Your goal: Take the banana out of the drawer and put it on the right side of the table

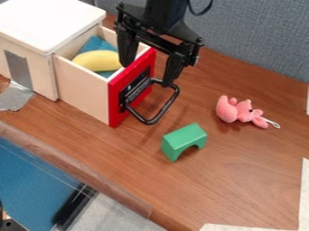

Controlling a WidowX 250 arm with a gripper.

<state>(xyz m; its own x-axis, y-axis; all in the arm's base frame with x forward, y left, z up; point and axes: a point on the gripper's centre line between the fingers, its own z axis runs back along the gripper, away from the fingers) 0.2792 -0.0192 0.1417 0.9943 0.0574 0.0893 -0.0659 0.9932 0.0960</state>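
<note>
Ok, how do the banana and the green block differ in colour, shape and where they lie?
The banana is yellow, while the block is green. The banana is rounded and smooth; the block has flat faces and straight edges, with an arch cut into it. The banana lies inside the open drawer, while the block sits out on the table. Each is one plain, solid colour.

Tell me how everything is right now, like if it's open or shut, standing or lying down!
Drawer: pulled open.
Banana: lying inside the drawer, not out yet.
Gripper: open, fingers apart, holding nothing, over the drawer's front end.
Green block: standing like a bridge, arch down.
Pink toy: lying on the table.
</note>
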